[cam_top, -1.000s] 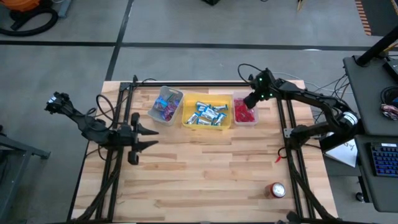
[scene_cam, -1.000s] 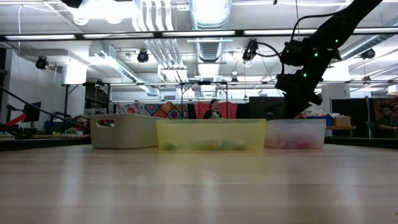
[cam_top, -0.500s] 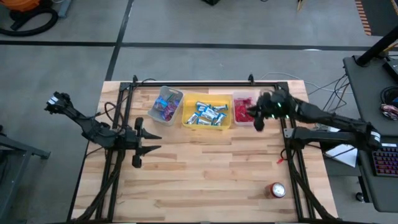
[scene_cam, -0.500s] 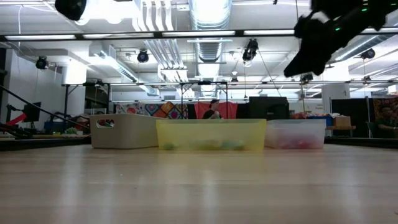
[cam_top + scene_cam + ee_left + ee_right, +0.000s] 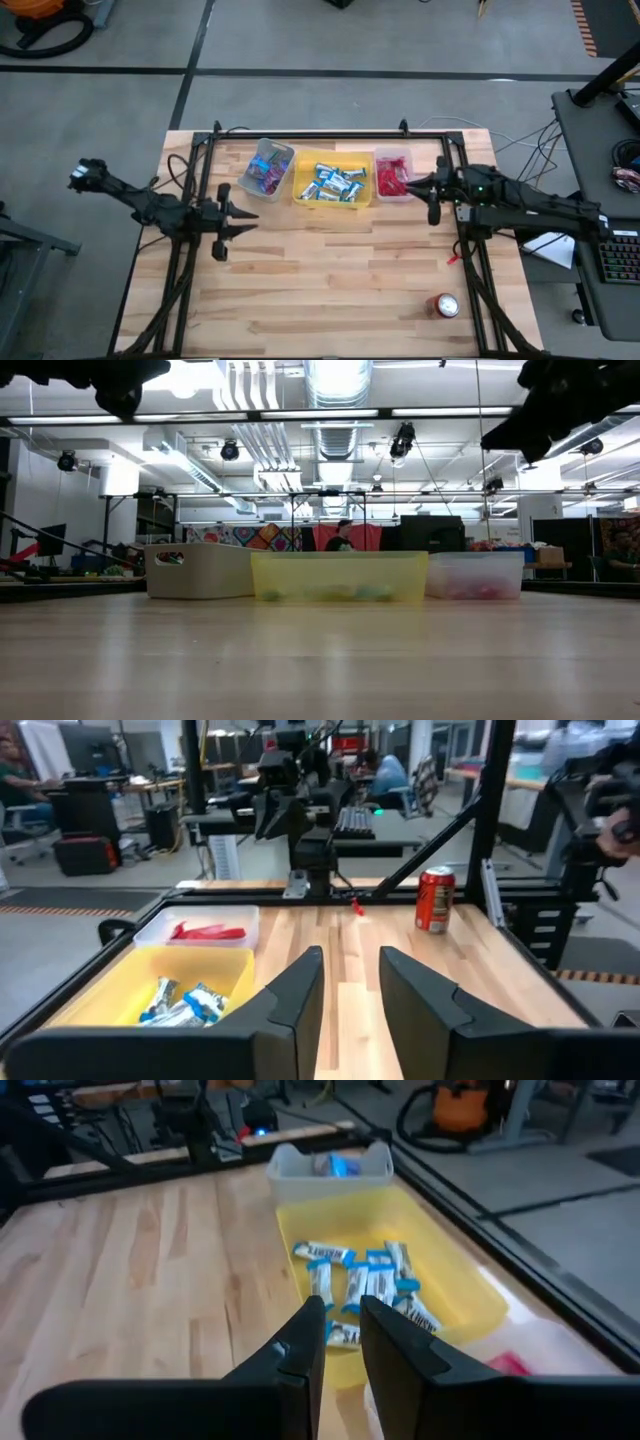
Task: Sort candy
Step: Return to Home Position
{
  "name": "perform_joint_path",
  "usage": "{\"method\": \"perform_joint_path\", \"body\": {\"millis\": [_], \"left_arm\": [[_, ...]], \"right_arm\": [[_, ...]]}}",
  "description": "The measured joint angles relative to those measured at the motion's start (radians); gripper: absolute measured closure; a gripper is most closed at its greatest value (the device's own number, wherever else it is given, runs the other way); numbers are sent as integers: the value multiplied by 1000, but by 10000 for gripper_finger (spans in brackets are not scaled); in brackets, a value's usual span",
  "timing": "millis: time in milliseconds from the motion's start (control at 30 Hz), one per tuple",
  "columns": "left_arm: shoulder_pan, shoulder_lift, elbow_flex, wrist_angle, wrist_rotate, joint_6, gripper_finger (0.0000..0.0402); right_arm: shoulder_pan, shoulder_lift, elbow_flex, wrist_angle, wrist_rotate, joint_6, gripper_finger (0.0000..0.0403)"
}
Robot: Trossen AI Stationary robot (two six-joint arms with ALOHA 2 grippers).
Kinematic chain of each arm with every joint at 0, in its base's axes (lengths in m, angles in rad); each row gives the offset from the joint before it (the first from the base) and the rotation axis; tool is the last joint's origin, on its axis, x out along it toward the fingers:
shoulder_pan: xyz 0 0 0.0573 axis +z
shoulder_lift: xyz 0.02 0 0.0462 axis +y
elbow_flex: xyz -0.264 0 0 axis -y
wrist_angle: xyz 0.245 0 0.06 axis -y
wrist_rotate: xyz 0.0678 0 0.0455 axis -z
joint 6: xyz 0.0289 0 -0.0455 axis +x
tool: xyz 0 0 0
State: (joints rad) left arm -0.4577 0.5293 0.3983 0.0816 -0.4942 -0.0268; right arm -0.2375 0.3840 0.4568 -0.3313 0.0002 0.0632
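Three bins stand in a row at the table's far side. The grey bin [image 5: 266,167] holds mixed blue-purple candy, the yellow bin [image 5: 332,183] blue-and-white candy [image 5: 365,1285], and the clear bin [image 5: 393,176] red-pink candy [image 5: 205,931]. My right gripper [image 5: 426,190] hovers just right of the clear bin, fingers open by a narrow gap [image 5: 343,1330] with nothing between them. My left gripper [image 5: 236,218] waits near the table's left side, open [image 5: 350,990], pointing toward the right.
A red and silver can [image 5: 445,305] stands near the table's near right corner, and shows as a can [image 5: 435,900] in the left wrist view. Black frame rails [image 5: 460,235] run along both sides. Bare wood lies between the bins and the near edge.
My right gripper has risen from over the clear bin of red-pink candy and drawn back toward the table's right edge and slightly nearer, turning level. The bins and candy have stayed in place.
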Motion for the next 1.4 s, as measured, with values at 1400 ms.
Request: {"method": "perform_joint_path", "body": {"millis": [1400], "left_arm": [[240, -530, -226, -110, 145, 94, 363]], "right_arm": [[0, -130, -283, 323, -196, -203, 363]]}}
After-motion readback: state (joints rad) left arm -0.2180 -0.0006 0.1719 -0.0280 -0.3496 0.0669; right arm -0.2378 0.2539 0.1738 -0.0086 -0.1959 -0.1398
